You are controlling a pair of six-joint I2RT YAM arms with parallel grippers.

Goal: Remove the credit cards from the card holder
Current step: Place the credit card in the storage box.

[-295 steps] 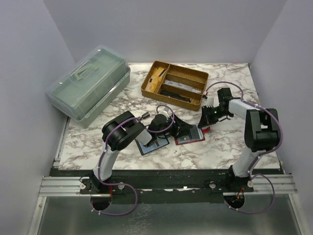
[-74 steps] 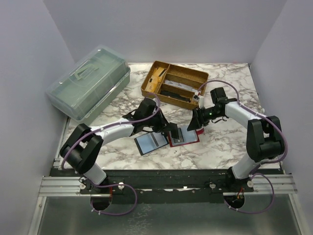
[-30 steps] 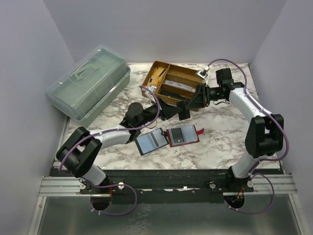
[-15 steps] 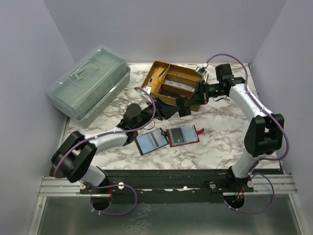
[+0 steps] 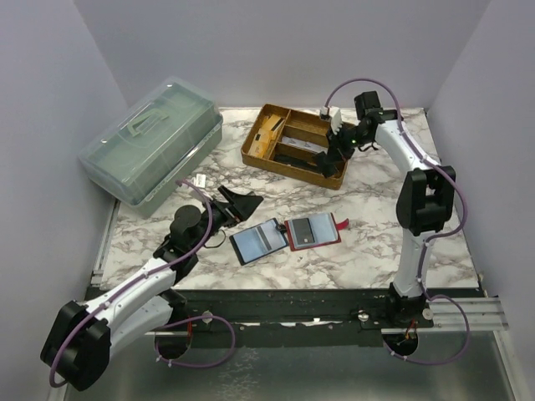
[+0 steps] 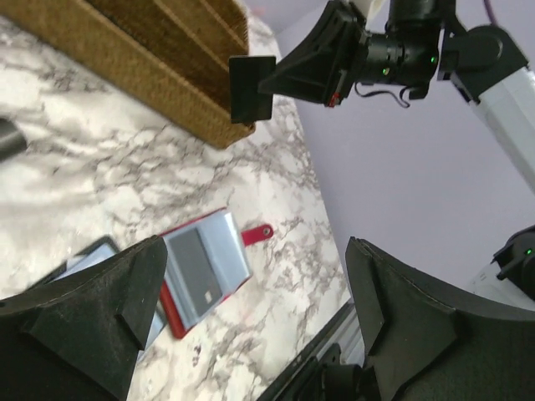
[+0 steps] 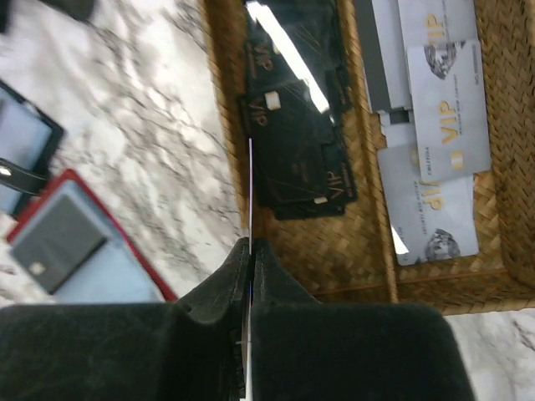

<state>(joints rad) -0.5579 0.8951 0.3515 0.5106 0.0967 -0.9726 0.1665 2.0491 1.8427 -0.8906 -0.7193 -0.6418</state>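
Since half a second earlier, the left arm has drawn back from the tray (image 5: 253, 149) toward the near left, and the right claw (image 5: 329, 155) has moved over the tray's right end. The left claw (image 5: 242, 203) is released, jaws spread wide, holding nothing, well apart from the tray on its near-left side. The right claw is clenched on 1 dark card (image 6: 251, 88), gripped by 1 edge and held over the tray's near compartment. Inside the tray lie dark cards (image 7: 294, 142) in that compartment and pale cards (image 7: 436, 125) marked VIP in the next. 2 open holders lie side by side on the worktop (image 5: 376, 225), on the tray's near side and well apart from it: a red holder (image 5: 311, 231) with a grey card (image 6: 196, 271) showing in it, and a dark holder (image 5: 261, 241) just beside its left edge.
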